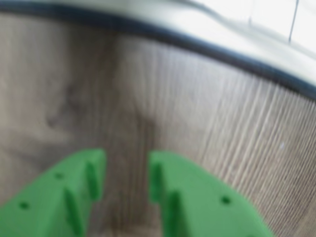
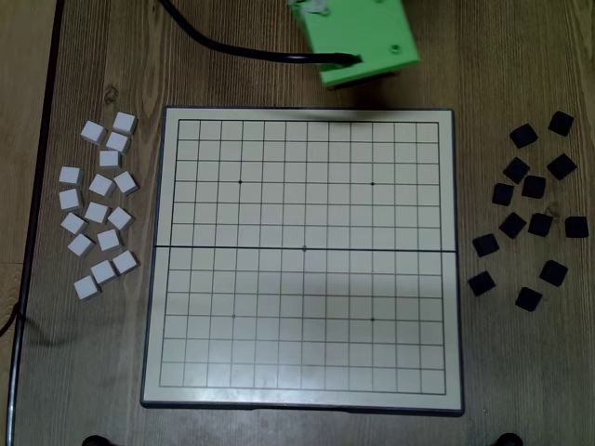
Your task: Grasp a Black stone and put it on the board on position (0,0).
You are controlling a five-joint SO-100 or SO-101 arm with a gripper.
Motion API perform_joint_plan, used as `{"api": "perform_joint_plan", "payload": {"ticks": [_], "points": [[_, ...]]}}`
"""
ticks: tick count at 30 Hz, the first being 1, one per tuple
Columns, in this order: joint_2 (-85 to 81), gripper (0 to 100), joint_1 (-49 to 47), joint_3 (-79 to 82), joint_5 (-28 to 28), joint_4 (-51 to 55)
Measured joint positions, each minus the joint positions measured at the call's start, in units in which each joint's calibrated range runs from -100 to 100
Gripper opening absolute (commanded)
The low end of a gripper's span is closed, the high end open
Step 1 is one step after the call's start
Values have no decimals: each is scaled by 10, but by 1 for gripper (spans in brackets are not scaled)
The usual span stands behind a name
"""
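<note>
the black stones [image 2: 534,187] lie loose on the wooden surface [image 2: 102,56] at the right of the overhead view, the nearest close beside the board [image 2: 302,395] edge; none is on the grid. the white tiles [image 2: 100,209] sit in a matching scatter at the left. the board fills the centre and carries no pieces.

the arm's green housing [image 2: 358,42] is at the top centre of the overhead view, just above the board's upper frame, with a black cable [image 2: 223,46] trailing to the upper left. in the wrist view the end effector [image 1: 127,177] rises from the bottom edge with its two green fingers [image 1: 170,182] parted and only bare wood between them: released, grasping nothing. the board's dark rim curves across the top of that view.

handling judgement: each stone is a small flat square, likely light and rigid (the matte face should give fair friction). grip across two opposite straight sides, not corner to corner. many tiles lie rotated, so wrist alignment is needed first. an outlying piece, such as the one at the lower left of the cluster [image 2: 481,283], offers clearance for both fingers. a low profile means the fingers must descend almost to the surface.
</note>
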Motion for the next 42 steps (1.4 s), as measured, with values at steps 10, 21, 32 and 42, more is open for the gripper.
{"api": "perform_joint_plan", "payload": {"ticks": [10, 21, 32, 42], "points": [[128, 6, -123, -180, -37, 66], [257, 6, -198, -434, -57, 163], [311, 6, -222, -556, -70, 177], [318, 6, -234, -564, -107, 159]]}}
